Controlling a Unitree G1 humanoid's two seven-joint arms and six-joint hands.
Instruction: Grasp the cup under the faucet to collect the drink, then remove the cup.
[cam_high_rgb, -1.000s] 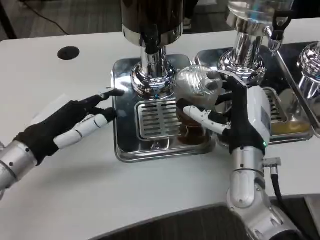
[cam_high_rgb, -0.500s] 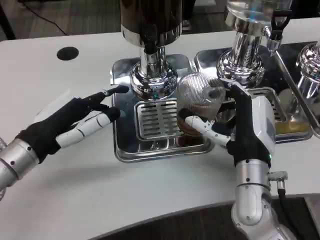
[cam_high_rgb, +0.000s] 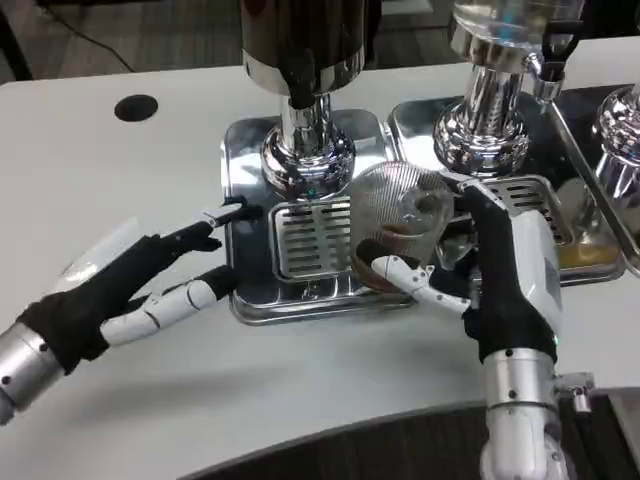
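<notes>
left hand (cam_high_rgb: 120, 290): fingers spread, holding nothing, hovering above table (cam_high_rgb: 120, 180) beside tray (cam_high_rgb: 240, 300), seemingly waiting | cup (cam_high_rgb: 400, 225): drink inside, tilted over tray's right edge, off the faucet (cam_high_rgb: 300, 95); likely being removed | right hand (cam_high_rgb: 490, 270): fingers wrapped round cup

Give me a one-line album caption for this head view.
Right hand holds a clear ribbed plastic cup of brown drink above the steel drip tray; left hand hovers open nearby.
</notes>
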